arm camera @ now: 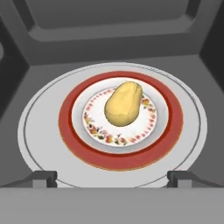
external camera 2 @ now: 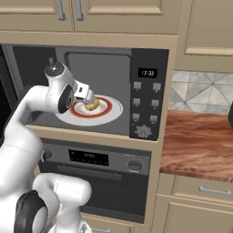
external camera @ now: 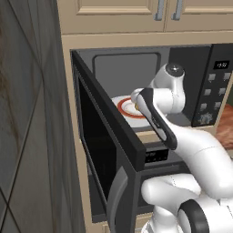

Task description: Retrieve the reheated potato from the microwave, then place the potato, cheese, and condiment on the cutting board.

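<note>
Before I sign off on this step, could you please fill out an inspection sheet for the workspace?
Surface: round turntable inside the microwave, door swung open.
Job's things: potato lies on a red-rimmed plate on the turntable; cheese, condiment, cutting board: nothing seen.
Clutter: nothing seen.
Grippers: gripper open, short of the potato, holding nothing.
Cables: nothing seen.
Surroundings: oven below, wood counter to the right, cabinets above.

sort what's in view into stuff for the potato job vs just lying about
For the job: yellowish-tan oval potato; black built-in microwave, door open; open two-finger gripper.

Just there: red-rimmed white plate under the potato; oven with knobs; reddish wood counter.
</note>
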